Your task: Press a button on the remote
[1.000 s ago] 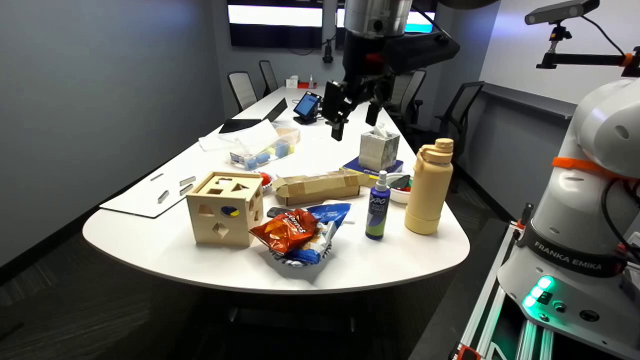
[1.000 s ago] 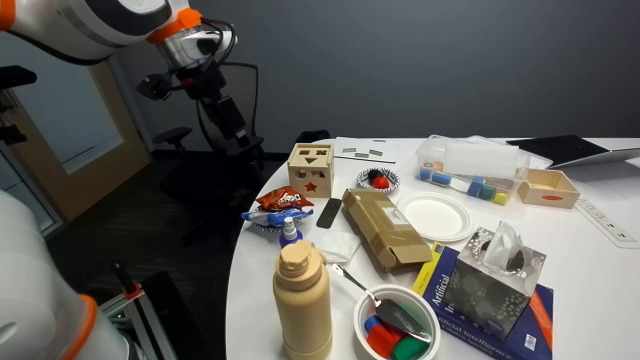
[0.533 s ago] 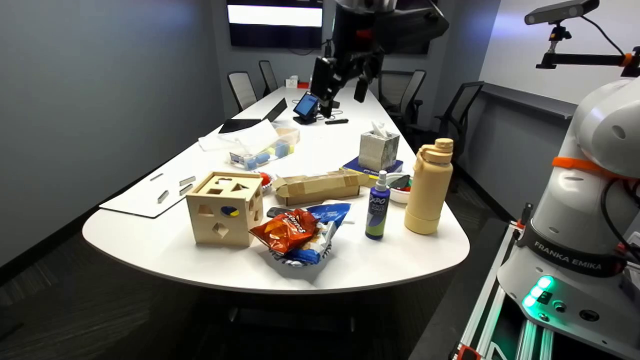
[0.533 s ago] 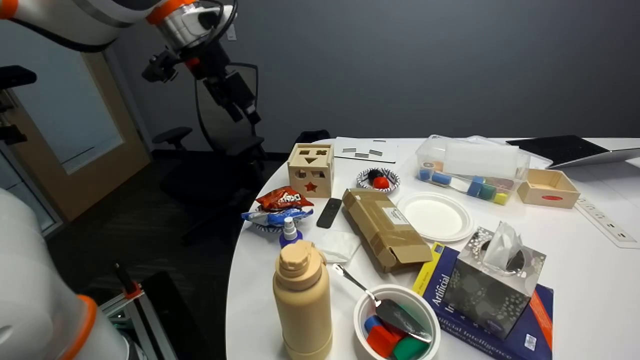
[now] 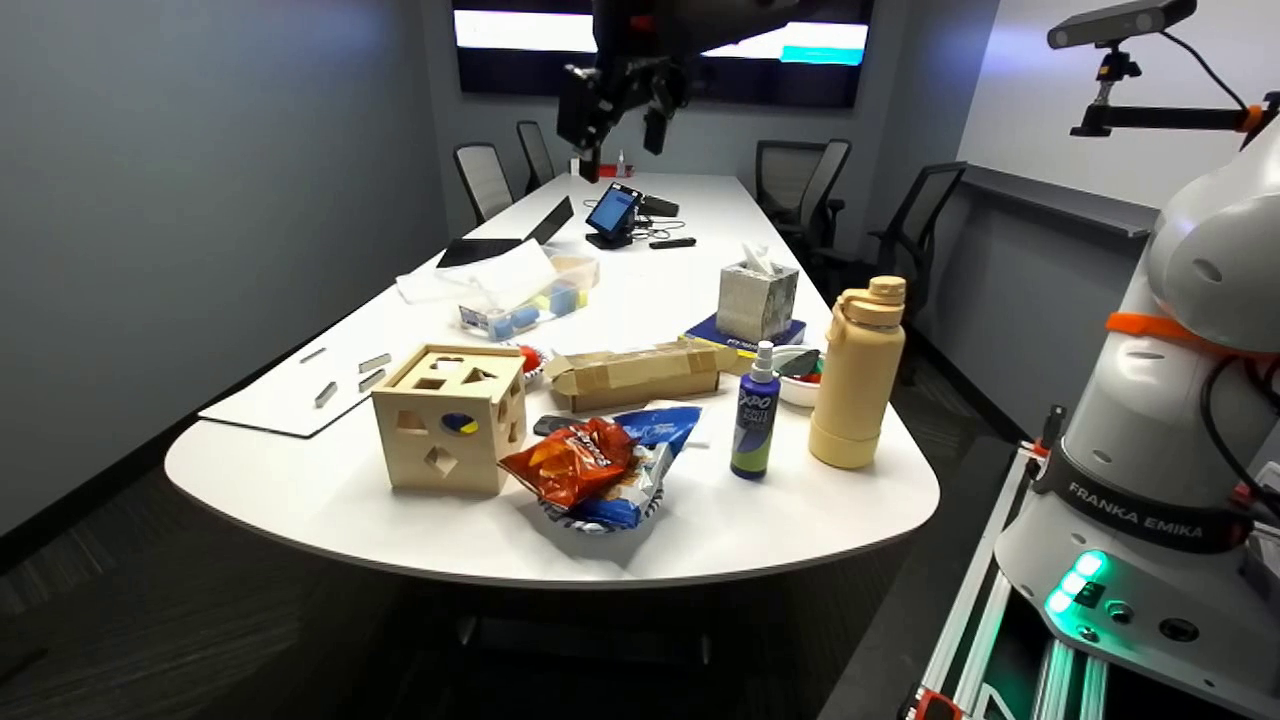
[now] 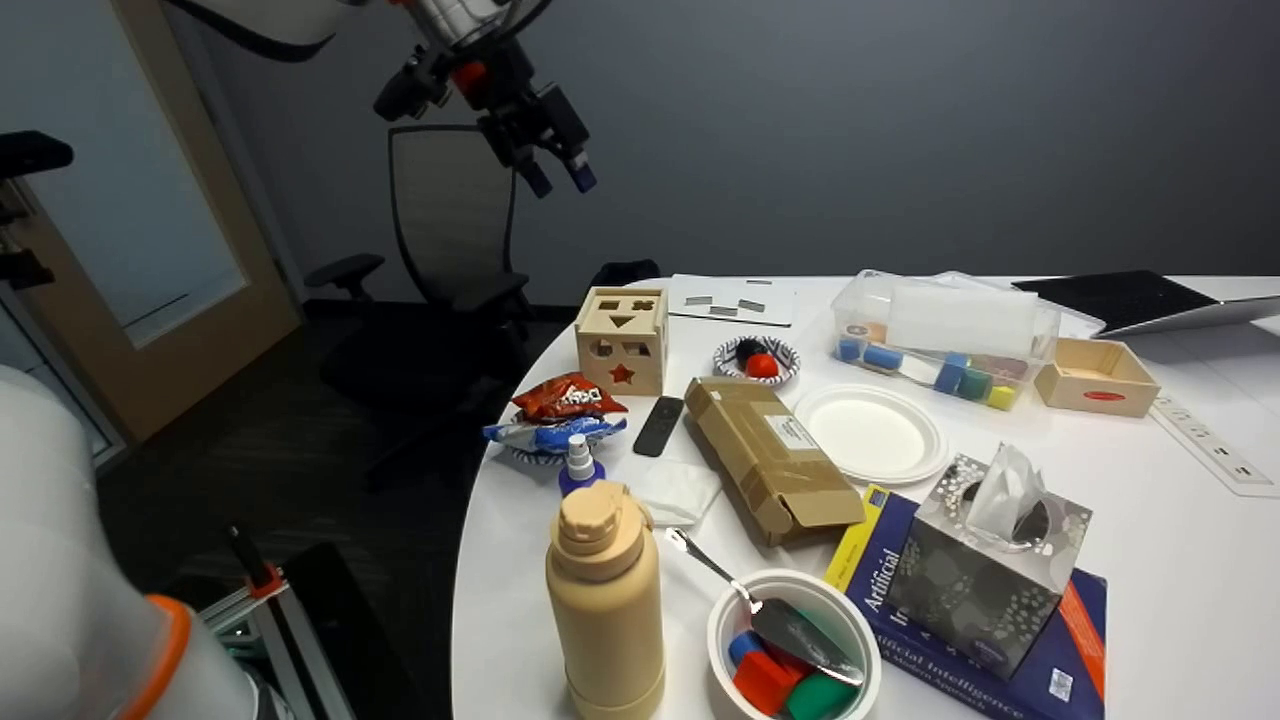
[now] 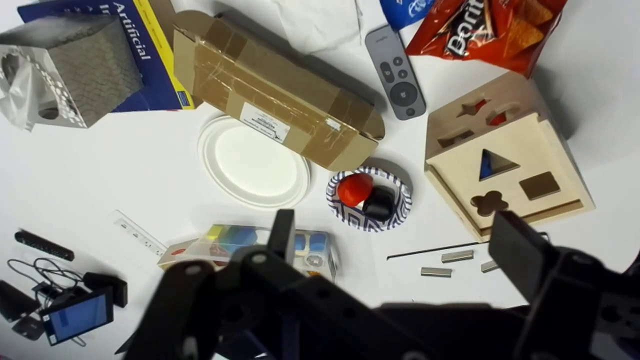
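The remote is a slim dark grey bar with a round pad and several small buttons. It lies flat on the white table and shows whole in the wrist view (image 7: 395, 72) and in an exterior view (image 6: 658, 427). In an exterior view (image 5: 553, 425) the snack bags hide most of it. My gripper is open and empty, high above the table, in both exterior views (image 5: 622, 157) (image 6: 562, 184). In the wrist view the fingers (image 7: 398, 223) are wide apart with nothing between them. The remote is well below the gripper and apart from it, past the fingertips toward the picture's top.
Beside the remote stand the wooden shape-sorter box (image 7: 505, 165), a red Doritos bag (image 7: 492, 32), and a long cardboard box (image 7: 280, 90). A patterned bowl (image 7: 345, 212) and a white plate (image 7: 255, 160) lie nearby. A tall tan bottle (image 6: 605, 610) and a spray bottle (image 5: 755, 415) stand near the table edge.
The open gripper has risen and moved across, leftward in an exterior view and rightward in an exterior view. The remote and the other table objects have not moved.
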`<state>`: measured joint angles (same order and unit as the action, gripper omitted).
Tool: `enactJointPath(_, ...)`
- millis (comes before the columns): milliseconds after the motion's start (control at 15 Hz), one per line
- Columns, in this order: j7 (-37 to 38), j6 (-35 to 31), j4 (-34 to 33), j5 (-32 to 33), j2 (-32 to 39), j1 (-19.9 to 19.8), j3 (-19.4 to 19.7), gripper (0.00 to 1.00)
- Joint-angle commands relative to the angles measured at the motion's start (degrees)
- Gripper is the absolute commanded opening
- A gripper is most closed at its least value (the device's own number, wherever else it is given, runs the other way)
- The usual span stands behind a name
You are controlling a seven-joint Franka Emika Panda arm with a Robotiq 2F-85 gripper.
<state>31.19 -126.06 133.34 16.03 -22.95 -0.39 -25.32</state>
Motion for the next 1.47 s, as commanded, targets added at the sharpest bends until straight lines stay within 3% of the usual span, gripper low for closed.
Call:
enactJointPath(0, -0.75, -2.83, -6.11, 5.13, 11.46, -0.37, 2.33, 1.00)
enactJointPath(333, -0.12, -7.95, -8.26, 8.06, 23.13, 2.39, 7.51, 1.00)
enactJointPath(733, -2.81, -13.25, -11.28, 5.03, 32.76, 6.41, 14.19, 1.00)
enactJointPath(1400, -12.10, -16.23, -13.21, -3.83, 42.25, 9.25, 18.24, 1.00)
